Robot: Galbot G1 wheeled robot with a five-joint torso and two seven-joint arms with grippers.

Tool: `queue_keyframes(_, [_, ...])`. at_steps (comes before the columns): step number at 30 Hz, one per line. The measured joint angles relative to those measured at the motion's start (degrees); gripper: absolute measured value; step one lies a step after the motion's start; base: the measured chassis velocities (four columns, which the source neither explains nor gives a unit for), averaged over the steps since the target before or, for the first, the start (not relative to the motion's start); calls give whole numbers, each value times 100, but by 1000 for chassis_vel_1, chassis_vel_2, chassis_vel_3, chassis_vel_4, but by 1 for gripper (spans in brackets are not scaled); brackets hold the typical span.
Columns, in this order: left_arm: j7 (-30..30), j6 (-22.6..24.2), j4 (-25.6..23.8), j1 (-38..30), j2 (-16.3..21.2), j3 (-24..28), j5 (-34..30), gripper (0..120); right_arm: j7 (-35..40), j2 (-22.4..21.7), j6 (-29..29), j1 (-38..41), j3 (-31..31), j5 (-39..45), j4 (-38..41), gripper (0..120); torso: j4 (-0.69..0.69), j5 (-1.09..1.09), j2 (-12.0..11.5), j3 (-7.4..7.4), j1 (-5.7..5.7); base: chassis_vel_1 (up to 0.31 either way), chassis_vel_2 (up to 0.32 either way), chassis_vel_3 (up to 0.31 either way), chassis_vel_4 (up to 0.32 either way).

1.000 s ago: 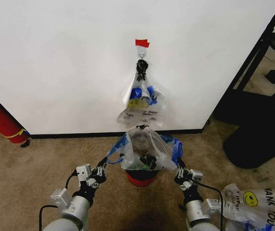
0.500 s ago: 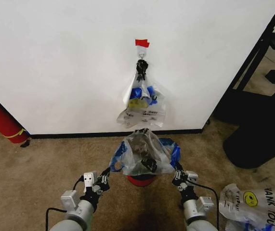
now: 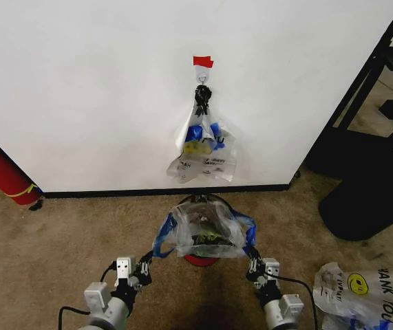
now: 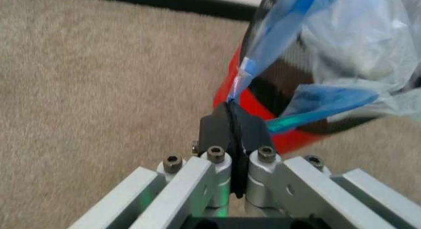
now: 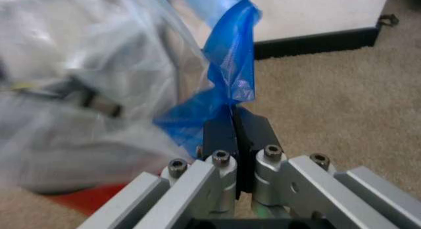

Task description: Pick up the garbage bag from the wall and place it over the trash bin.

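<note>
Both claws, left claw (image 3: pixel 143 269) and right claw (image 3: pixel 252 265), clenched on the garbage bag (image 3: pixel 203 230), have pulled it lower over the trash bin (image 3: pixel 200 259); it's nearly covered.

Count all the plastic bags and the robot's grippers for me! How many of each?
Plastic bags: 3 (garbage bag over the trash bin, bag on the wall hook, bag on the floor)
Grippers: 2 (left gripper, right gripper)
Total: 5
</note>
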Motion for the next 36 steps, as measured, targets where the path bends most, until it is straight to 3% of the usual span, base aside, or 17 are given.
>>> queue_keyframes(8, [-70, 268, 224, -357, 208, 131, -117, 0, 238, -25, -240, 581, -121, 141, -488, 0, 0, 1, 0, 0, 0, 0, 0, 0, 0])
queue_keyframes(16, [-164, 342, 526, -990, 51, 537, -18, 0, 491, 44, -416, 1008, -243, 238, -715, 0, 0, 0, 0, 0, 0, 0, 0, 0, 0])
queue_keyframes(21, [-156, 289, 392, -860, -31, 539, 290, 1, 479, 55, -318, 937, -180, 196, -670, 0, 0, 0, 0, 1, 1, 0, 0, 0, 0])
queue_keyframes(33, [-130, -85, -299, 324, -325, 27, 1333, 43, -206, 173, 1097, -145, 419, -566, -51, 43, 1, 2, 0, -1, 0, 0, 0, 0, 0])
queue_keyframes(36, [-182, -511, -488, 622, -418, -82, 1625, 54, -294, 227, 1547, -538, 602, -783, 134, 54, 0, 1, 1, -1, 0, 0, 0, 0, 0])
